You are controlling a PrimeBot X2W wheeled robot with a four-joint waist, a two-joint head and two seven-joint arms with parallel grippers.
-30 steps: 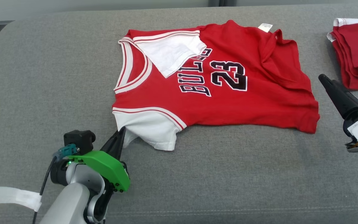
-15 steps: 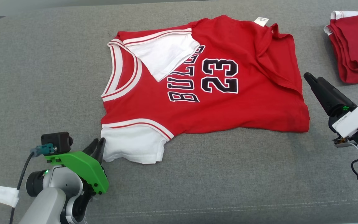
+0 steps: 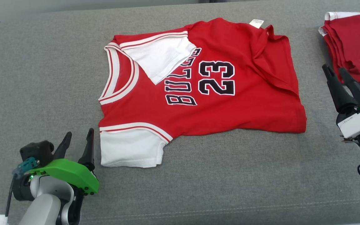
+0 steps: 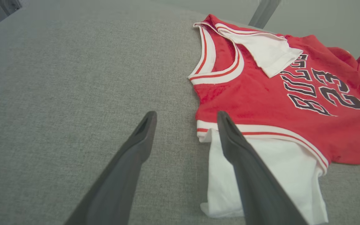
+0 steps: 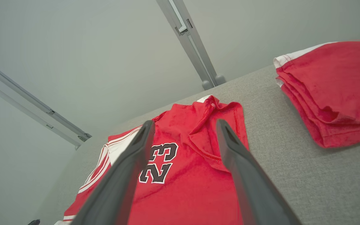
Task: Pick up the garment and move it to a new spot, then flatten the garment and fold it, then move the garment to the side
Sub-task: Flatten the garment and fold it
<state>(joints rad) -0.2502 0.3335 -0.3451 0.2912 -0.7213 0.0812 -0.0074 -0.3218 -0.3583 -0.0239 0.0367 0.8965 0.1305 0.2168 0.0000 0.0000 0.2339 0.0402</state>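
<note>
The garment (image 3: 211, 109) is a red jersey with white sleeves and the number 23, spread on the grey cushion, neck toward the left. Its far sleeve is folded onto the chest and the far right corner is creased over. The near white sleeve (image 3: 130, 149) lies flat. My left gripper (image 3: 77, 136) stands open just left of that sleeve, holding nothing; in the left wrist view the left gripper (image 4: 186, 116) has one finger over the sleeve's (image 4: 280, 175) edge. My right gripper (image 3: 336, 71) is open, off the jersey's right edge, and the right gripper (image 5: 183, 125) looks over the jersey (image 5: 192, 175).
A folded stack of red garments (image 3: 352, 47) lies at the far right of the grey cushion (image 3: 42, 78), close behind my right fingers, and the stack (image 5: 333, 90) shows in the right wrist view. The cushion's front seam (image 3: 230, 209) runs near the bottom edge.
My left gripper opened and let go of the near white sleeve, then backed off to the left. The sleeve now lies flat. The right gripper turned; the head camera shifted.
</note>
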